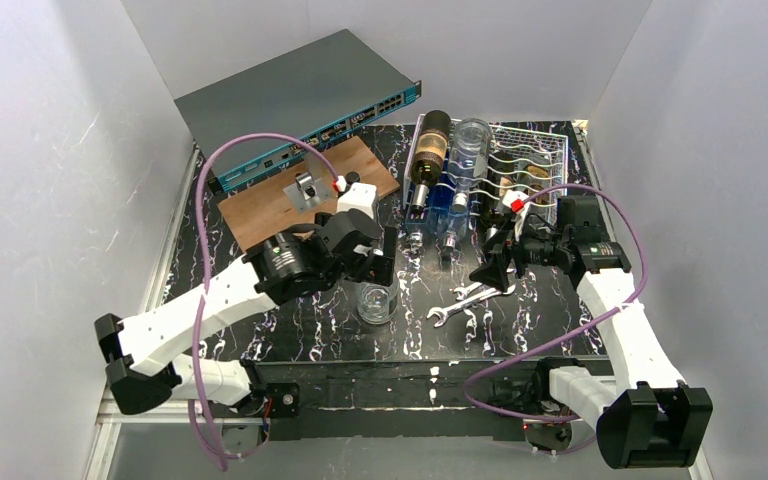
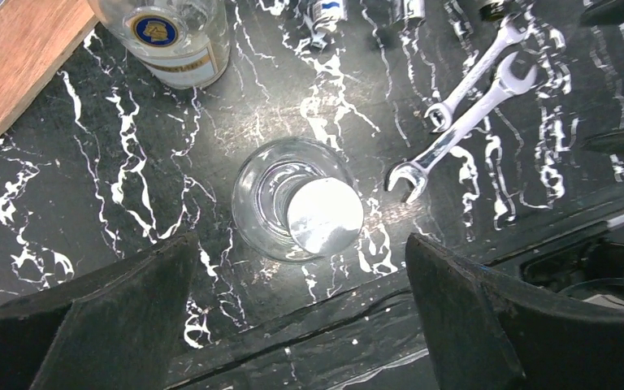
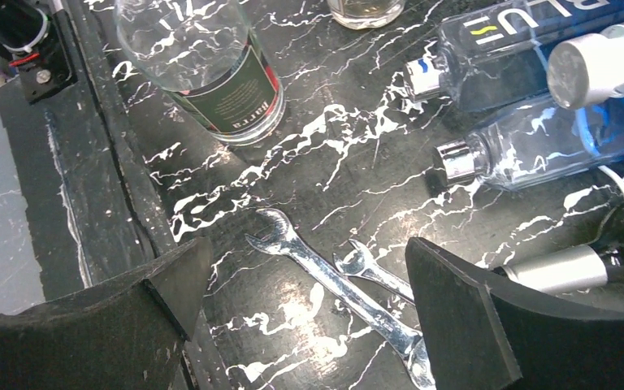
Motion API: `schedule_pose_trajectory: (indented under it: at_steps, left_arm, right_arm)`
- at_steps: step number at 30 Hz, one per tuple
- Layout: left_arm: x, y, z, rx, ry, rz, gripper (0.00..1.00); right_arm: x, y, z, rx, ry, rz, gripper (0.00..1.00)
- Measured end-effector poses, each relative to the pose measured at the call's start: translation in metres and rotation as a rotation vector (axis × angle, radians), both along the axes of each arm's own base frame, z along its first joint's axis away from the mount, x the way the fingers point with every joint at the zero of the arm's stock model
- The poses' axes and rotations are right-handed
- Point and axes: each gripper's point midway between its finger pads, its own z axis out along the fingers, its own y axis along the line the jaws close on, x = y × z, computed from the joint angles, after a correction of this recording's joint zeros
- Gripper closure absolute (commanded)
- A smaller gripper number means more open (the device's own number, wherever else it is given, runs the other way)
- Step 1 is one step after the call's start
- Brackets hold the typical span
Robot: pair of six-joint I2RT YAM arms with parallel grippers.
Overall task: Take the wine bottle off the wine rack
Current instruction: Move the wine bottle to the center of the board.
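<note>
My spot: a black table (image 1: 410, 338) closed in on three sides.
Its top is dark with white marble veins and shines under bright light; a plain white left wall (image 1: 50, 150), back wall (image 1: 390, 40) and right wall (image 1: 720, 120) stand around me.

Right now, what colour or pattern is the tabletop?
The tabletop is black with white marble-like veining. The left wrist view shows it best.

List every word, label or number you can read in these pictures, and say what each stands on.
"BLUE": on the blue-tinted bottle lying on its side, partly cut off at the picture's edge.
White print on the green-labelled bottle: upside down, too blurred to read.
Print on the crest-labelled bottle: too small to read.
</note>
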Motion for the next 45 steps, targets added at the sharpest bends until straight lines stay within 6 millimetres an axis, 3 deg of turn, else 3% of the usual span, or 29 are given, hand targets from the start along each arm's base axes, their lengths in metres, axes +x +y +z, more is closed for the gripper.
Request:
schedule_pose_trajectory:
  at_steps: [7,12,20,29,36,41,45]
  left_arm:
    - [0.006,-0.012,-0.019,0.092,0.012,0.013,0.05]
    - [0.013,-0.023,-0.024,0.126,-0.003,0.041,0.15]
    - [0.021,-0.02,-0.04,0.199,-0.009,0.094,0.37]
    - [0.024,-0.017,-0.039,0.207,-0.025,0.12,0.47]
    - [0.024,-0.013,-0.04,0.217,-0.021,0.133,0.66]
    - [0.022,-0.015,-0.04,0.217,-0.015,0.12,1.0]
    - [0.023,-0.014,-0.04,0.226,-0.016,0.11,1.0]
  right_arm:
    - [0.004,-0.003,-0.007,-0.017,0.01,-0.032,0.02]
    - [0.005,-0.005,-0.012,-0.026,0.016,-0.043,0.02]
    - [0.006,-0.007,-0.012,-0.03,0.014,-0.051,0.02]
    - [0.006,-0.007,-0.012,-0.03,0.014,-0.052,0.02]
    - [0.006,-0.007,-0.012,-0.03,0.014,-0.051,0.02]
    - [0.006,-0.007,-0.012,-0.03,0.014,-0.052,0.01]
    - [0.006,-0.007,-0.012,-0.03,0.014,-0.053,0.02]
